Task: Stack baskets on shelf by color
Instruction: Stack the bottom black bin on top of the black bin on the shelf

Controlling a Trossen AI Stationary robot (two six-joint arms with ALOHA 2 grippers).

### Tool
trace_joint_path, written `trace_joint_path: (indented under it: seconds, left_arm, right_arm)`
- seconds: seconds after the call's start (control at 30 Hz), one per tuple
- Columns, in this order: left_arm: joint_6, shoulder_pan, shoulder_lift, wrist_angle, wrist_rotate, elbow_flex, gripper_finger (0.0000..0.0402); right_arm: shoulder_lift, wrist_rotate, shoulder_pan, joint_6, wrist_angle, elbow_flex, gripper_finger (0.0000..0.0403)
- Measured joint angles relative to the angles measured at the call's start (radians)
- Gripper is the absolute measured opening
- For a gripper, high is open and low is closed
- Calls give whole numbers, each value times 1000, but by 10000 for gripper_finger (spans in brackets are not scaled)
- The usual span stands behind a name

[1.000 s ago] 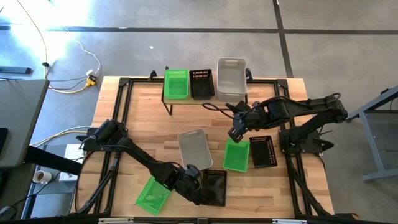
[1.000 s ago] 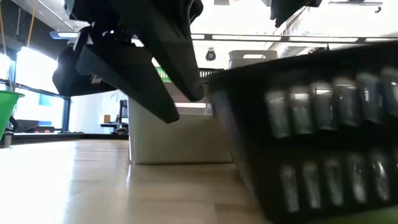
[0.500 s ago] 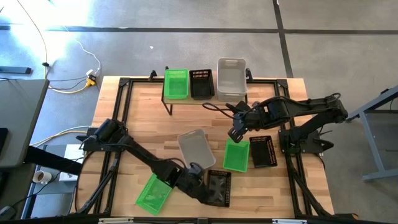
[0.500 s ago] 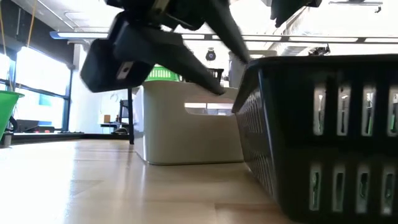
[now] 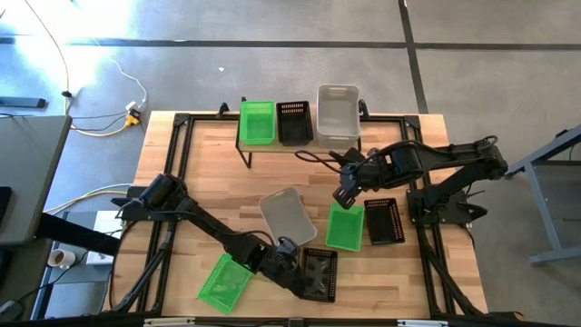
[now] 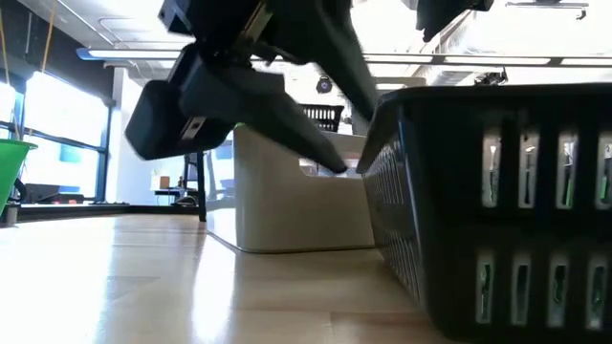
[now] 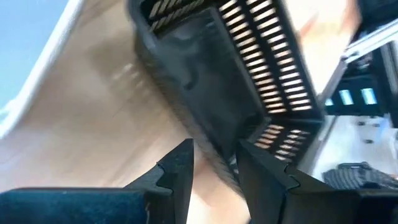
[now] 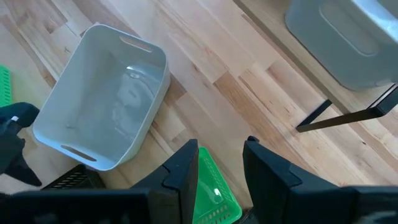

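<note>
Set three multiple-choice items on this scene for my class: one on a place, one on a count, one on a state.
1. Which basket stands in the middle of the shelf?
A. green
B. black
C. grey

2. How many green baskets lie on the table, off the shelf?
A. one
B. two
C. three

3. How does the grey basket on the table lie?
A. upside down
B. on its side
C. upright, open side up

Answers
1. B: on the shelf the black basket sits between a green one and a grey one.
2. B: one green basket lies on the right half of the table, another near its front edge.
3. C: the grey basket shows its hollow inside from above.
</note>
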State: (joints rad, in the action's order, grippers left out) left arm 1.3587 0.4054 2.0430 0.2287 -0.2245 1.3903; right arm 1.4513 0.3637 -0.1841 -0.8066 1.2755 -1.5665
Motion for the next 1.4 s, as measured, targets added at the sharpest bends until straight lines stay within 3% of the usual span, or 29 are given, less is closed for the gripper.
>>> trace_joint_path:
  seconds: [0.53, 0.83, 0.93, 1.17, 1.4]
  left_arm:
    - [-24, -13, 40, -33, 64, 1, 110]
    - [-53, -12, 38, -16, 104, 1, 12]
    - [-61, -7, 30, -17, 117, 1, 11]
    - [-117, 2, -27, -14, 119, 1, 5]
    - [-210, -8, -135, -13, 83, 1, 6]
  right_arm:
    - [0, 0, 0, 0, 0, -1, 112]
    - [0, 0, 0, 0, 0, -1, 112]
    - [0, 0, 0, 0, 0, -1, 112]
    - [0, -5, -12, -1, 0, -1, 112]
    - [0, 9, -93, 1, 3, -8, 112]
